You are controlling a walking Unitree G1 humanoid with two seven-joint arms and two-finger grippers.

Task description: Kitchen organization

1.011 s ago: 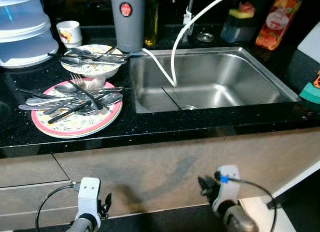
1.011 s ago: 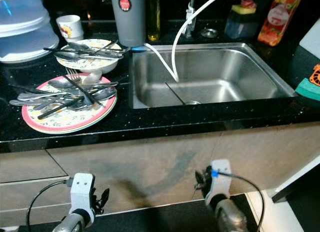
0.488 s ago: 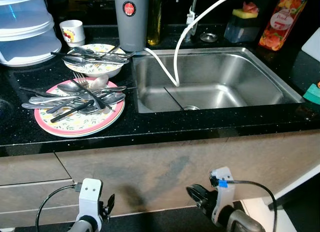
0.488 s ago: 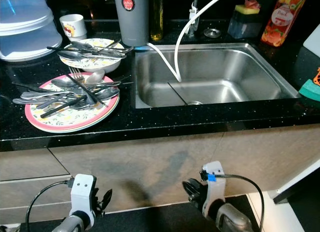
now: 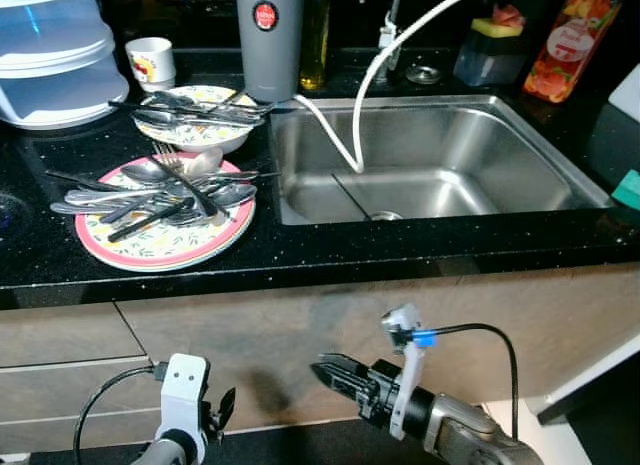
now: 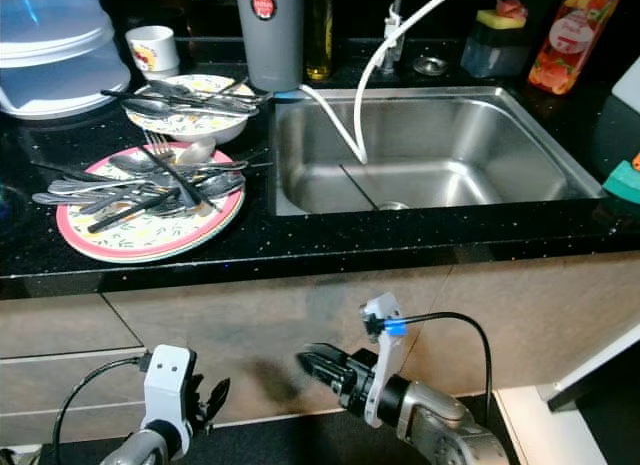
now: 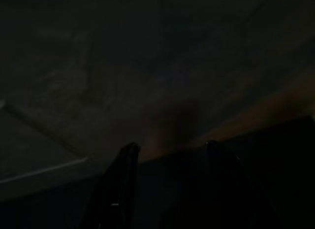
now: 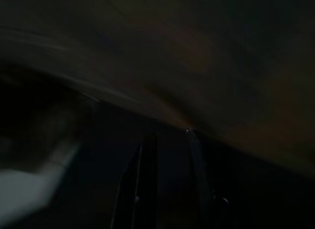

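- Robot faces the black counter [image 5: 330,260]; nothing picked up yet, so I'd call this the approach stage of the tidy-up.
- Task items sit upper left of the head views: pink-rimmed plate [image 5: 165,247] piled with loose cutlery [image 5: 150,195], touching or just in front of a bowl [image 5: 195,135] with more cutlery laid across it.
- Behind those: small cup [image 5: 150,60], stacked clear containers [image 5: 55,55], grey canister [image 5: 270,35].
- Steel sink [image 5: 430,160] at centre right, looks empty bar a white hose [image 5: 355,115] hanging into it and a thin dark stick by the drain.
- Right gripper [image 5: 335,370] at lower centre, below counter level in front of the cabinet face [image 5: 300,335], pointing toward frame left; fingers close together, holding nothing, but can't tell if fully clenched.
- Left gripper [image 5: 218,410] low at lower left, idle; wrist view shows its two fingers apart, released, empty.
- Next move, my read: raise an arm above the counter edge and go for the cutlery pile. Thin, overlapping pieces, so expect a fiddly pinch.
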